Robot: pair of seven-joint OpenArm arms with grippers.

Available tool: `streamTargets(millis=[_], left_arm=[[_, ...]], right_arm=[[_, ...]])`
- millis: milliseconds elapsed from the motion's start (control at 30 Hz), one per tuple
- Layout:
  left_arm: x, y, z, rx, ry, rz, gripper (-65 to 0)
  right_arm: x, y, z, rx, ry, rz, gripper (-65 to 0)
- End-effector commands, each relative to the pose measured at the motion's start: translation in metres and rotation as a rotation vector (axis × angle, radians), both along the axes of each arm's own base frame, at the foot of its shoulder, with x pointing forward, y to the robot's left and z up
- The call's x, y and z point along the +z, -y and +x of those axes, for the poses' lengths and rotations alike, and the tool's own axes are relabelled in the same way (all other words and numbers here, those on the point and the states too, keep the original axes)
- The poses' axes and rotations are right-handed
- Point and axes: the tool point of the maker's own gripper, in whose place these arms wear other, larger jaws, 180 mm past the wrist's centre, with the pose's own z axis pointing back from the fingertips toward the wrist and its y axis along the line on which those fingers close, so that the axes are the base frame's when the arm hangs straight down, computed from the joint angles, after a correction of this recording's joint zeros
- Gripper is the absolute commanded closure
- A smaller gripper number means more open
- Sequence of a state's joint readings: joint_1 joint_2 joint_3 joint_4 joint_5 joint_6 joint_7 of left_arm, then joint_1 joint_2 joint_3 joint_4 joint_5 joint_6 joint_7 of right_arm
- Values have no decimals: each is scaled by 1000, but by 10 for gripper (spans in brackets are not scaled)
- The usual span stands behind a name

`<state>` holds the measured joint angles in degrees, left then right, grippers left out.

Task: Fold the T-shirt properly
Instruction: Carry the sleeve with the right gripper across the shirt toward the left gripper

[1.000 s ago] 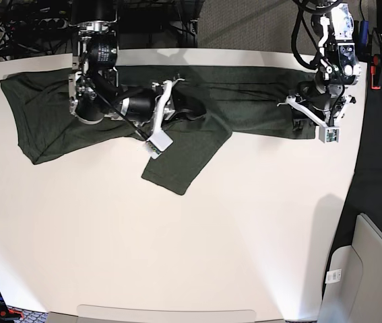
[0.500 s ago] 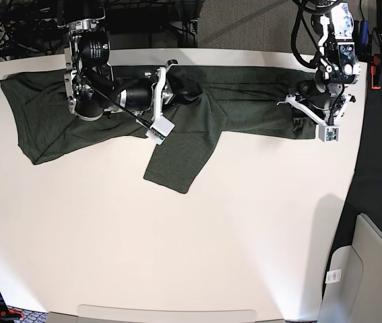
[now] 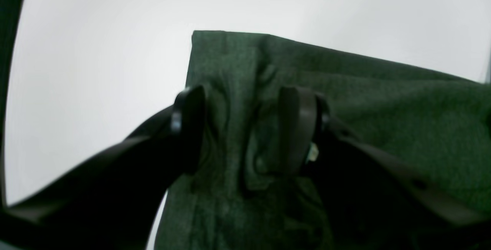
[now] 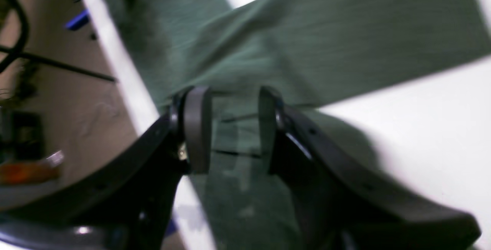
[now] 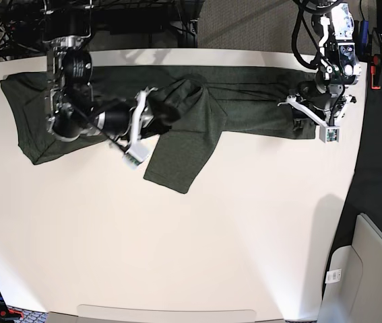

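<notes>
Shirt lay lengthwise across frame top; right claw gaped mid-cloth, empty; left claw straddled right-end hem, grip uncertain.

T-shirt: dark olive-green heathered knit, plain, thin soft fabric. Lies flat, spread in a long band along the far edge of the white table, running nearly its full width. One sleeve folded down, angled out toward the near side from mid-band. Cloth bunched near the band's middle; small wrinkles at one end.
</notes>
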<state>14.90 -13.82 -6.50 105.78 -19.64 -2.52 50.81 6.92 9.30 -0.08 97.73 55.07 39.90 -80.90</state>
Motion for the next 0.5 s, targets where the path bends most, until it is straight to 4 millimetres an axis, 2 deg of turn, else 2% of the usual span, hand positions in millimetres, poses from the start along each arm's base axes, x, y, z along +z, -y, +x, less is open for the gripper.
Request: streamTargets(millis=[0, 67, 167, 233, 400, 467], left_arm=[[10, -3, 8, -2, 42, 14, -300], [10, -2, 7, -1, 42, 12, -300], [9, -3, 7, 0, 39, 12, -300], [4, -4, 6, 4, 28, 8, -300], [2, -1, 5, 6, 25, -3, -301], [3, 0, 5, 16, 29, -9, -301]], right_arm=[[20, 9, 17, -28, 67, 18, -212], [28, 28, 33, -78, 100, -1, -212], [24, 59, 61, -188, 122, -66, -212], [17, 70, 78, -231, 117, -117, -212], [7, 66, 109, -277, 125, -176, -213], [5, 59, 118, -285, 126, -191, -213]])
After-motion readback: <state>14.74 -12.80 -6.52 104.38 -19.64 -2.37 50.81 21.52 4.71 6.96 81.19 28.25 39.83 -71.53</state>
